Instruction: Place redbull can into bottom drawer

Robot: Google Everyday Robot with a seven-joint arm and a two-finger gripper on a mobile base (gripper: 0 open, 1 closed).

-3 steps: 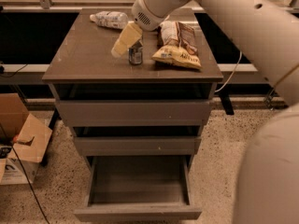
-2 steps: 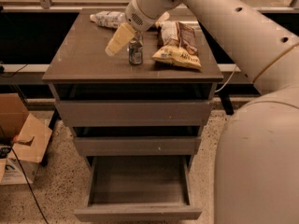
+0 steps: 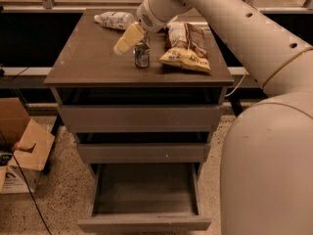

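One redbull can [image 3: 142,57] stands well off tabletop [image 3: 83,62] edges, jaws at it.

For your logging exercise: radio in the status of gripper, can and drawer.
Gripper at redbull can on cabinet top. Can upright, not yet lifted. Bottom drawer pulled open. Chip bag close beside can.

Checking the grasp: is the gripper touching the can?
Cannot tell. The camera view shows the gripper at the can's top, overlapping it; no clear contact or gap.
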